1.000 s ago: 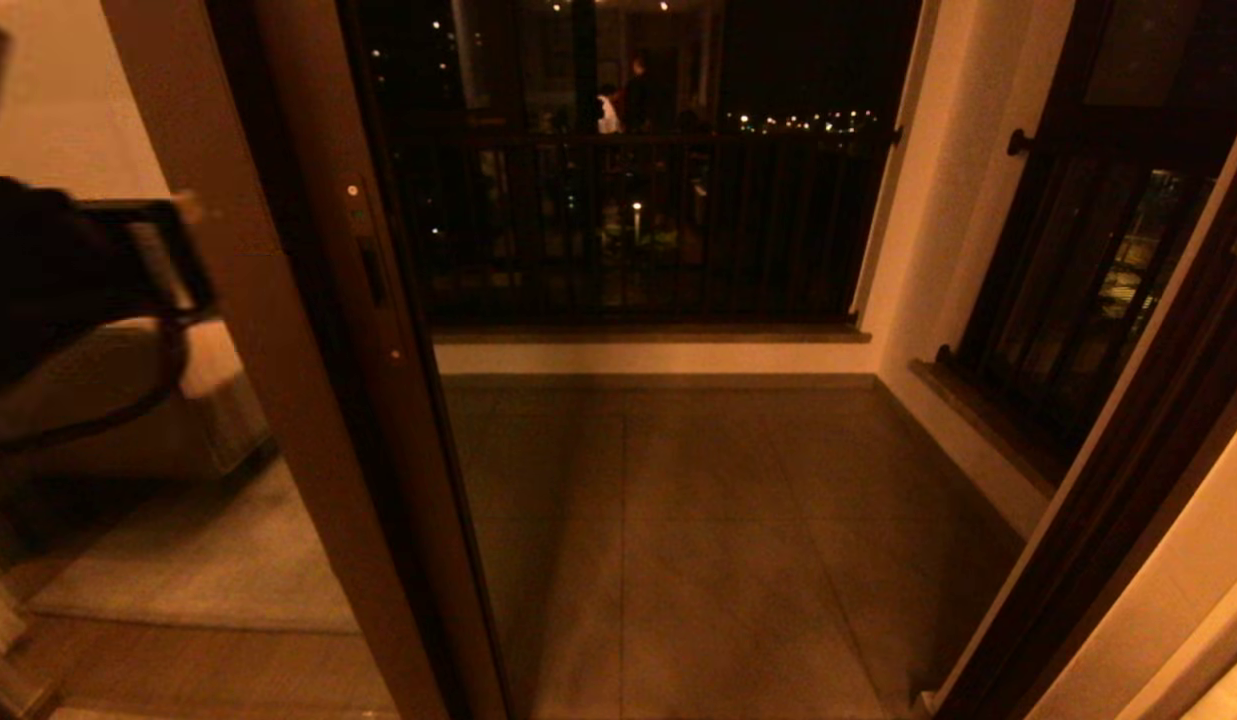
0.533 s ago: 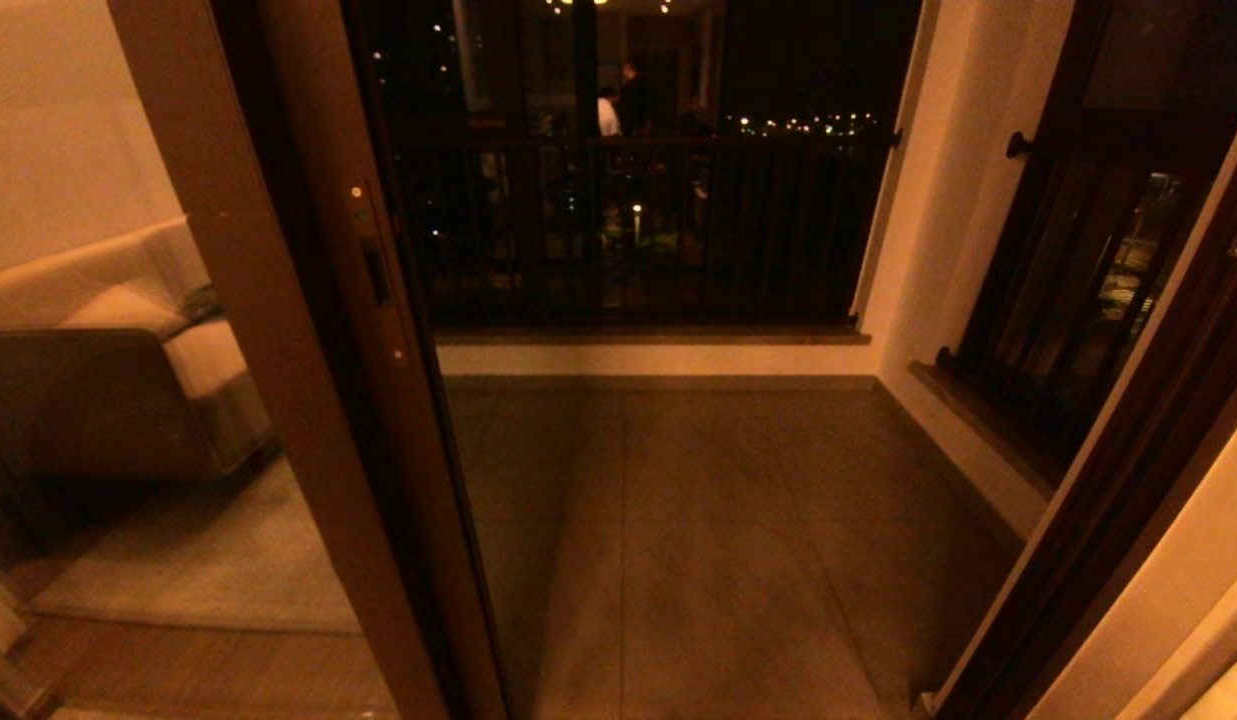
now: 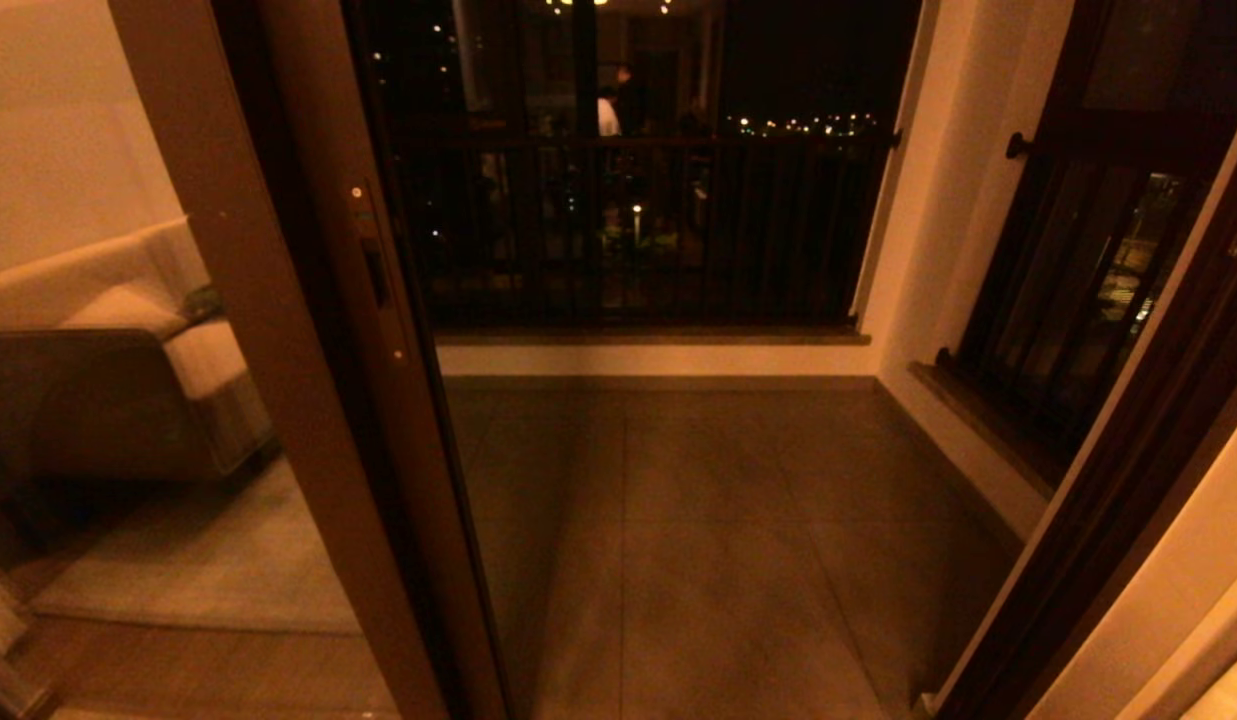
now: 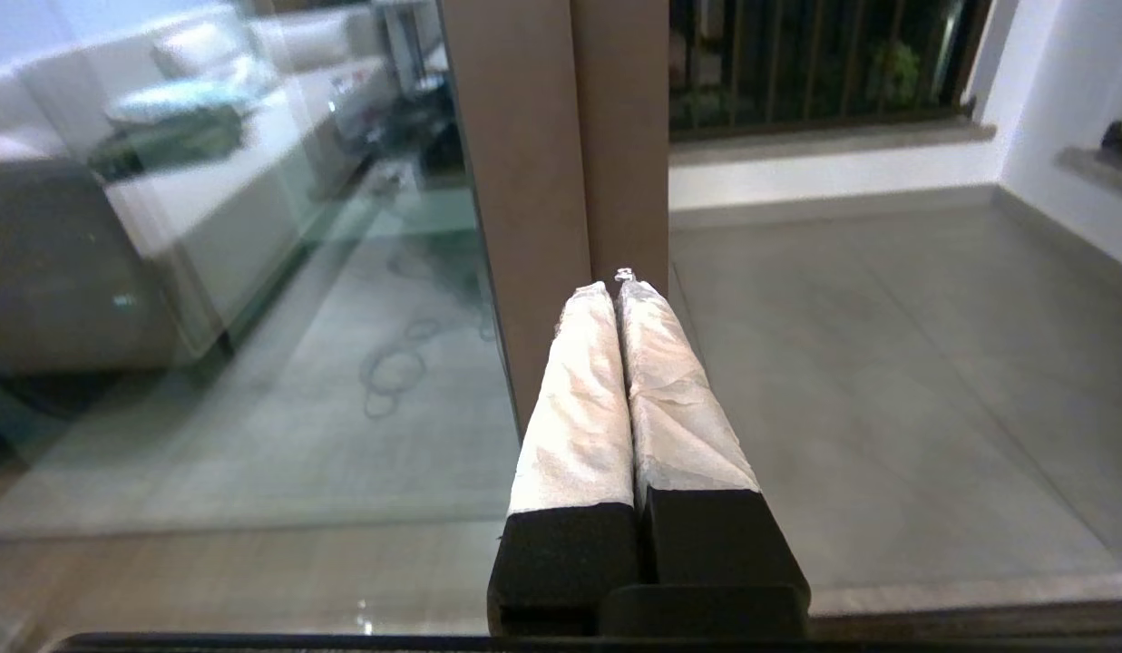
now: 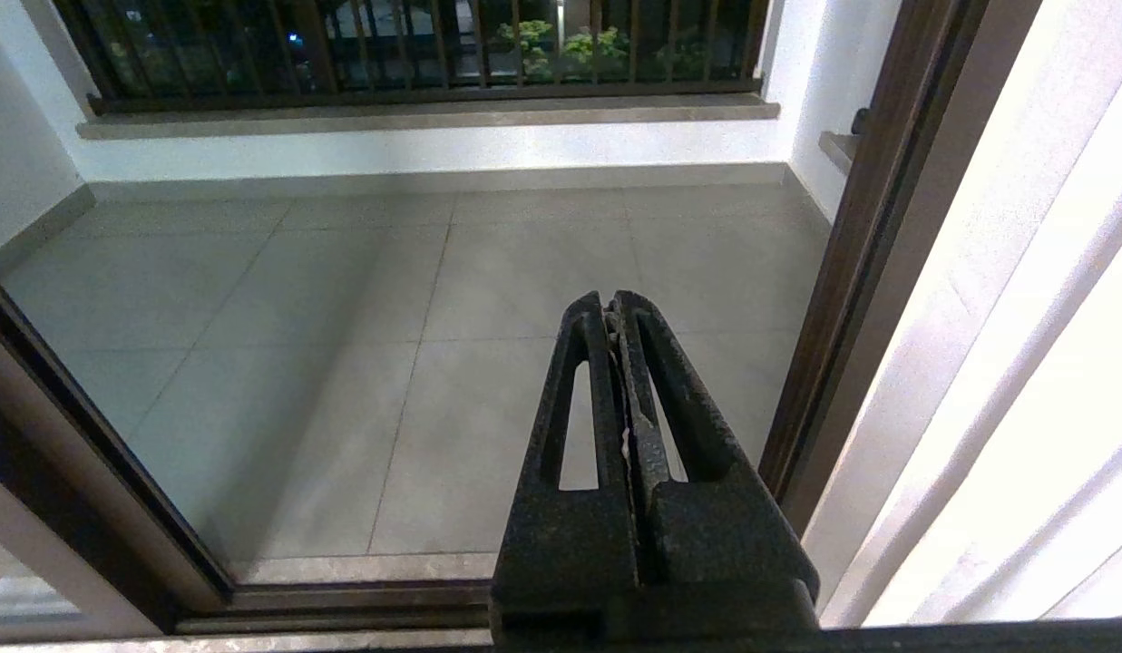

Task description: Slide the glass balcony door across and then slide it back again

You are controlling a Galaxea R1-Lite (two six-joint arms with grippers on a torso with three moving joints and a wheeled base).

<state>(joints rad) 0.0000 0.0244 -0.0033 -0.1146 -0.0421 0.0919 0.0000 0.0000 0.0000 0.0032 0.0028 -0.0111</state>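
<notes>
The glass balcony door stands slid to the left, and its brown upright carries the slim handle plate with screws. The doorway to the right of it is open onto the tiled balcony. Neither gripper shows in the head view. In the left wrist view my left gripper, its fingers wrapped in white, is shut on nothing. It is held low, just short of the door's brown upright. My right gripper is shut and empty, hanging over the threshold in the open doorway.
A second brown upright without a handle stands left of the door, with a sofa seen in its glass. A dark railing closes the balcony's far side. A barred window, the right door frame, a white curtain and the floor track are nearby.
My left arm, blurred at the head view's left edge a second ago, has dropped out of that view. The door's upright has not visibly shifted.
</notes>
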